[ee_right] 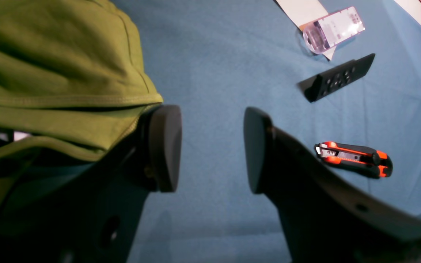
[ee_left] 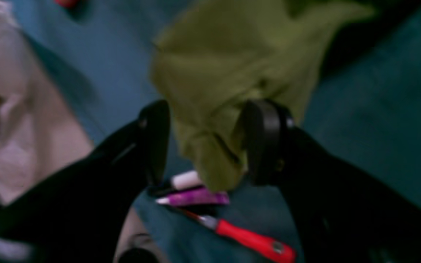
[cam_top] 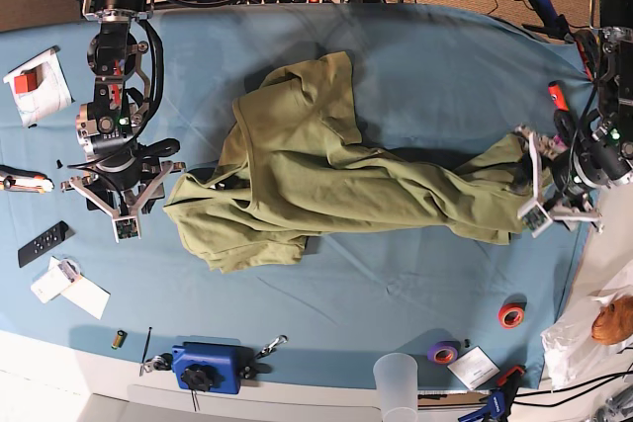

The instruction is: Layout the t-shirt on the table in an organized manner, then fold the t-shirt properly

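Note:
The olive-green t-shirt point(cam_top: 316, 180) lies crumpled across the middle of the teal-blue table point(cam_top: 415, 66), one part drawn out to the right. My left gripper point(cam_top: 531, 182) is at that right end. In the left wrist view point(ee_left: 208, 142) its jaws stand apart with a bunch of the shirt point(ee_left: 225, 73) between them, touching only the right finger; this view is blurred. My right gripper point(cam_top: 124, 214) is open and empty over bare cloth point(ee_right: 225, 54). In the right wrist view point(ee_right: 212, 149) its left finger sits right beside the shirt's hem point(ee_right: 49, 65).
Near my right gripper lie an orange-black utility knife point(ee_right: 353, 159), a black remote point(ee_right: 336, 78) and a clear package point(ee_right: 333, 29). Near my left gripper lie a red-handled screwdriver point(ee_left: 250, 239), markers point(ee_left: 192, 197) and a white bag point(ee_left: 24, 128). Tape rolls point(cam_top: 511, 315) and a blue tool point(cam_top: 208, 368) sit along the front edge.

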Motion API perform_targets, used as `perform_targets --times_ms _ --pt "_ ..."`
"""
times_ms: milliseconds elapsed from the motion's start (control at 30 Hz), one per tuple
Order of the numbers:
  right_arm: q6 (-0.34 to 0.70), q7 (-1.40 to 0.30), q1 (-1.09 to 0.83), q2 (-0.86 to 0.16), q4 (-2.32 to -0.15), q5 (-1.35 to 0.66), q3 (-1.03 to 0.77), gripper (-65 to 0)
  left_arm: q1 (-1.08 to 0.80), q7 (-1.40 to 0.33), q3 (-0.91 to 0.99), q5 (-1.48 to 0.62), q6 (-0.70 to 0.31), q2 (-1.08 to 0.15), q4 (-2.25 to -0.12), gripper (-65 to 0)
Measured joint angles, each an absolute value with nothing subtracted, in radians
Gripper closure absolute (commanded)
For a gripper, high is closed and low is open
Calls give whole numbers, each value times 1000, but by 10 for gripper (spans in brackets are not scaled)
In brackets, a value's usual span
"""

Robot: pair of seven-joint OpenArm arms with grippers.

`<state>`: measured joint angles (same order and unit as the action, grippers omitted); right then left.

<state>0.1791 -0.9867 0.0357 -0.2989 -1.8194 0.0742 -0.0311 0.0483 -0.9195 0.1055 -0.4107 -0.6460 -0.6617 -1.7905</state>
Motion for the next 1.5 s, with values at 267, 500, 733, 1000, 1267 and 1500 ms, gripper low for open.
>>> perform_targets --times_ms 267,500,733,1000,1267,1500 --pt "179 -986 36 -299 -1819 74 -31 -279 47 -891 105 -454 -656 -661 -1755 -227" --pt "179 -977 36 -299 -1819 74 -31 -279 47 -885 105 -476 -656 -642 -1712 0" --pt "179 -968 36 -299 -1819 74 -31 -279 51 -1000 105 -481 -512 -626 -1755 0" --pt "179 -960 36 -299 -1819 74 -31 -279 -14 -1153 178 -571 -474 -640 -2075 0" --pt "179 -962 36 -299 -1819 71 -32 -279 -292 -1152 216 -612 -474 -638 -2213 0" --pt "344 -1059 33 -298 -1819 -168 -32 -279 -456 -1136 217 -583 -474 -609 -2209 0"
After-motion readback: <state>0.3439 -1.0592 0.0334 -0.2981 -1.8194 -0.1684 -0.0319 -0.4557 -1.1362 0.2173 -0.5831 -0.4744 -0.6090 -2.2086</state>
